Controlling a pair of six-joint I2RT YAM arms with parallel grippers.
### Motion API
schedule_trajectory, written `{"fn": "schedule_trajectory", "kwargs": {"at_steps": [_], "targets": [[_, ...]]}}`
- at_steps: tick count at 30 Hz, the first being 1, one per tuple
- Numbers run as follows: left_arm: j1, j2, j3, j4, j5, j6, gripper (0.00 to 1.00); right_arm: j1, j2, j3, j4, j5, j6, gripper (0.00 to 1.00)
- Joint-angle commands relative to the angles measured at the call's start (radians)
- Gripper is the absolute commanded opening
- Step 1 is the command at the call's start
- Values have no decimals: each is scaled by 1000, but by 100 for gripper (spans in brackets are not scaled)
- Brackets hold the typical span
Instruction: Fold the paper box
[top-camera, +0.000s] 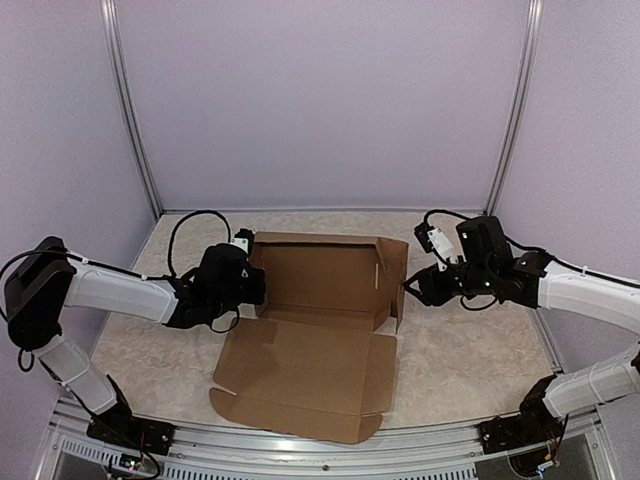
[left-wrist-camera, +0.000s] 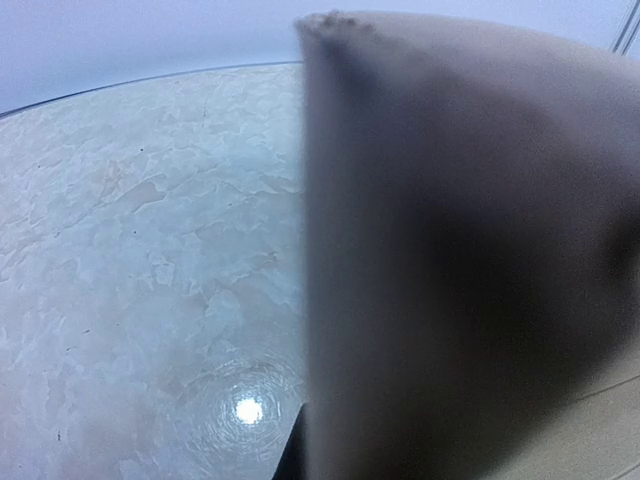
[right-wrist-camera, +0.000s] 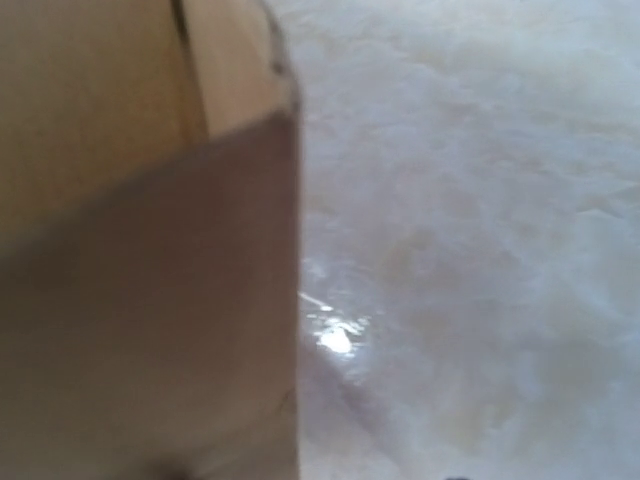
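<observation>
The paper box (top-camera: 320, 330) is plain brown cardboard, lying mostly open in the middle of the table. Its rear panel and right side flap (top-camera: 392, 275) stand up, and the front panel with its tabs lies flat toward me. My left gripper (top-camera: 252, 285) is at the box's left edge. In the left wrist view a blurred cardboard flap (left-wrist-camera: 450, 250) fills the right half, with a sliver of one dark finger (left-wrist-camera: 291, 455) beside it. My right gripper (top-camera: 407, 287) touches the outside of the raised right flap. The right wrist view shows cardboard (right-wrist-camera: 140, 300) close up and no fingers.
The table (top-camera: 470, 350) has a pale marbled top, with a metal rail (top-camera: 300, 445) along its near edge. Lilac walls and upright posts (top-camera: 130, 110) close off the back and sides. Cables loop from both wrists.
</observation>
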Motion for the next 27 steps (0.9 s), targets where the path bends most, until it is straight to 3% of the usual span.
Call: {"fn": "schedule_trajectory", "kwargs": {"at_steps": [1,13,27], "targets": [[5,-35,-7,26,31,-5,0,-18,39,2,71,-133,13,50],[4,-39,1,30,53,1,0,-5,140,54,130,-288,18,46],[-2,-26,32,-28,-15,-19,0,146,244,123,179,-3,59,42]]}}
